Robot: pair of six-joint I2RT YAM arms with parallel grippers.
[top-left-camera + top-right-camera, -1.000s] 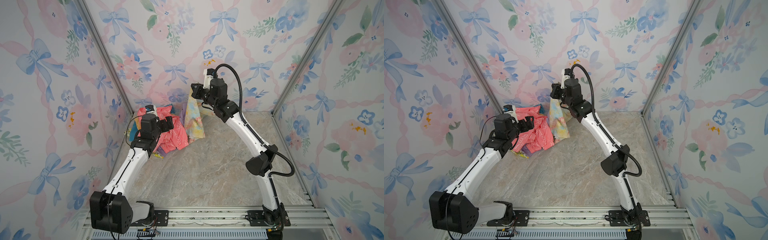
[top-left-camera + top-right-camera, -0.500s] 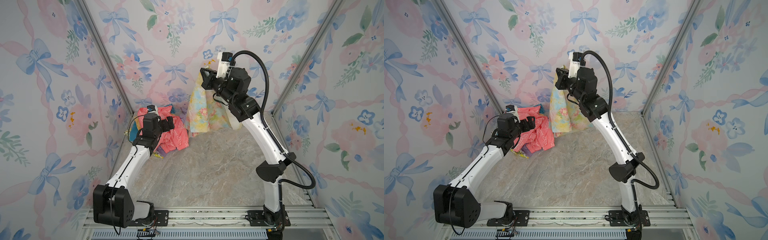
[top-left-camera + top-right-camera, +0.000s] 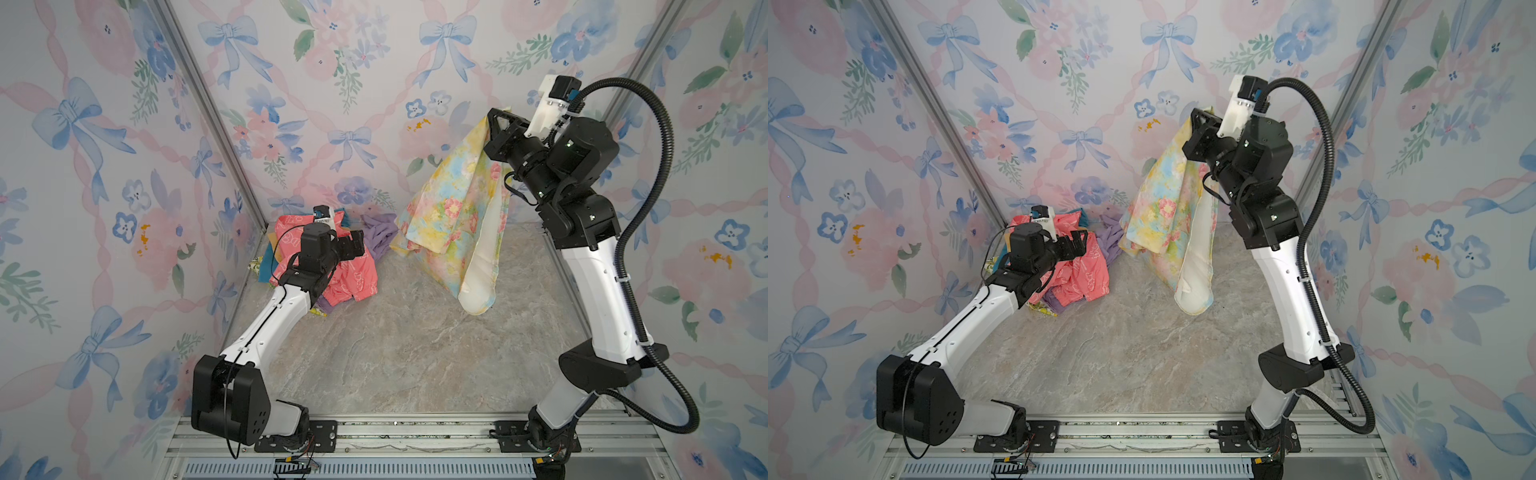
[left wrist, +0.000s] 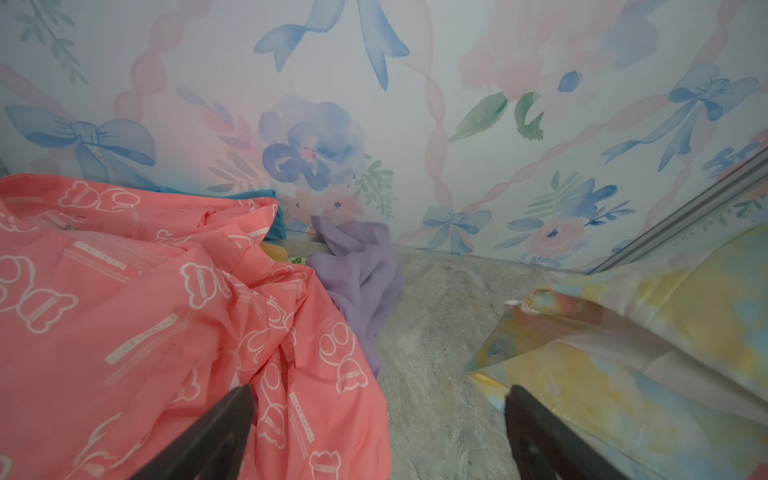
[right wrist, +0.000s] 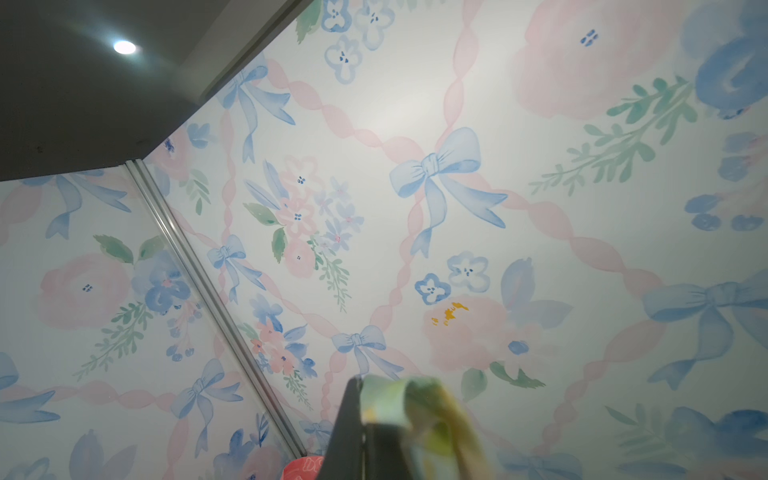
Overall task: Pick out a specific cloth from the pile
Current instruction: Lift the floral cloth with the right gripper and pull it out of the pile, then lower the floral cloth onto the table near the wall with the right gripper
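Note:
The pale yellow cloth (image 3: 453,216) (image 3: 1167,220) with pink flowers hangs in the air, its lower end just above the floor. My right gripper (image 3: 496,120) (image 3: 1200,118) is raised high at the back right and is shut on the cloth's top corner (image 5: 399,399). The pile (image 3: 332,266) (image 3: 1079,266), topped by a coral-pink cloth (image 4: 145,311) with a lilac one (image 4: 357,274) beside it, lies in the back left corner. My left gripper (image 3: 357,249) (image 3: 1077,245) (image 4: 376,419) hovers open over the pile's right edge, holding nothing.
Flowered walls close in the marble floor (image 3: 395,353) on three sides. Metal corner posts (image 3: 216,124) stand at the back corners. A metal rail (image 3: 374,432) runs along the front, where both arm bases are fixed.
My right arm has lifted the cloth higher and carried it to the right, clear of the pile. The left arm has stayed by the pile with its gripper open.

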